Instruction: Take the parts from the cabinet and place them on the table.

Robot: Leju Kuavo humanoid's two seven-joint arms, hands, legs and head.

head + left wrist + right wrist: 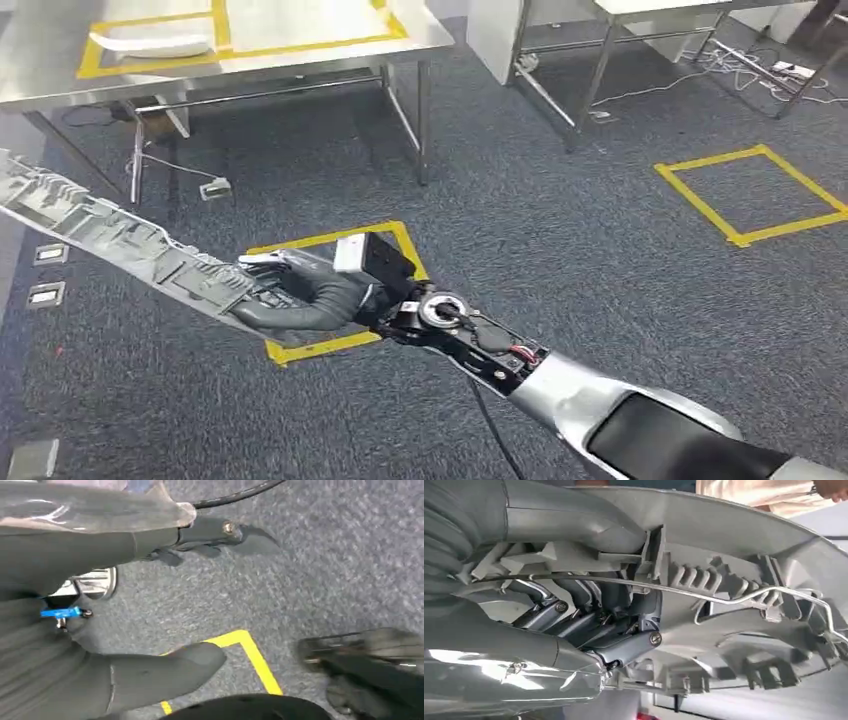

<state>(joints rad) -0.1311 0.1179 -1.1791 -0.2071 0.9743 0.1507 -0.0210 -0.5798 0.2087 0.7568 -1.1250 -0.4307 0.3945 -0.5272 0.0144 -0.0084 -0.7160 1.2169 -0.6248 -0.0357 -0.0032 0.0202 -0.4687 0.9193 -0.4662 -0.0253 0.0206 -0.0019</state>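
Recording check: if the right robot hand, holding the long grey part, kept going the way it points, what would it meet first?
Nothing close, apparently. The right robot hand points left with the grey part over carpet; the steel table stands farther ahead, aside from that line, though depth is uncertain.

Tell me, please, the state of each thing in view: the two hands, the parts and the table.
right hand: grips the long grey part.
long grey part: held above the carpet.
left hand: holds nothing, fingers apart, hangs over the floor.
white part: lies on the table.
table: standing.
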